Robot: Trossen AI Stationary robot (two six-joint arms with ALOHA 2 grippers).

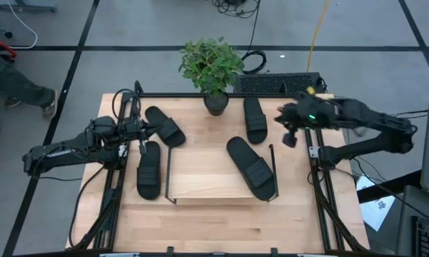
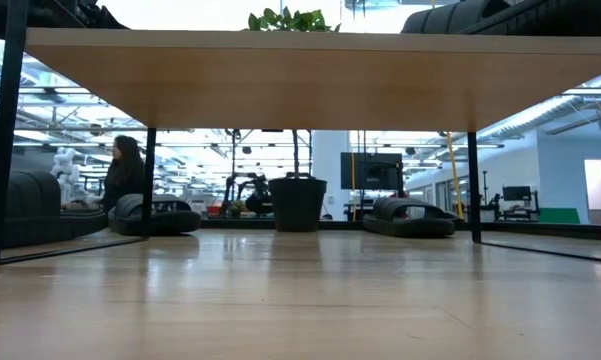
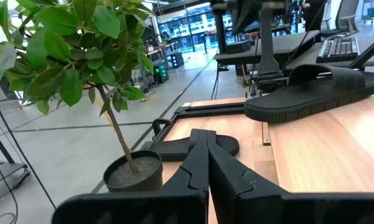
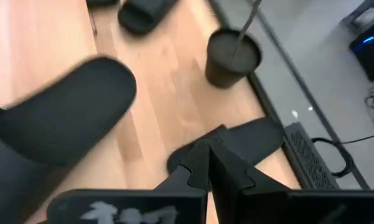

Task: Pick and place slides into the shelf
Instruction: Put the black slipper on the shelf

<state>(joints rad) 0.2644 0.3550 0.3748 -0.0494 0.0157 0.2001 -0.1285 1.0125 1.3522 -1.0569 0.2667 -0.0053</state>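
Slides (image 1: 252, 168) are matte black with wide ribbed straps.

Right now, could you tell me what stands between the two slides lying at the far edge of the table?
In the high view, the potted plant stands between the far-left slide and the far-right slide.

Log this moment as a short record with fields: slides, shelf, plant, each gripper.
slide on shelf: one slide lies diagonally on the shelf board
slides off shelf: left pair on the table beside the shelf's left end; one behind the shelf, right of the plant
plant: potted plant at the table's far edge, centre
left gripper: shut, empty, over the left pair
right gripper: shut, empty, right of the far slide
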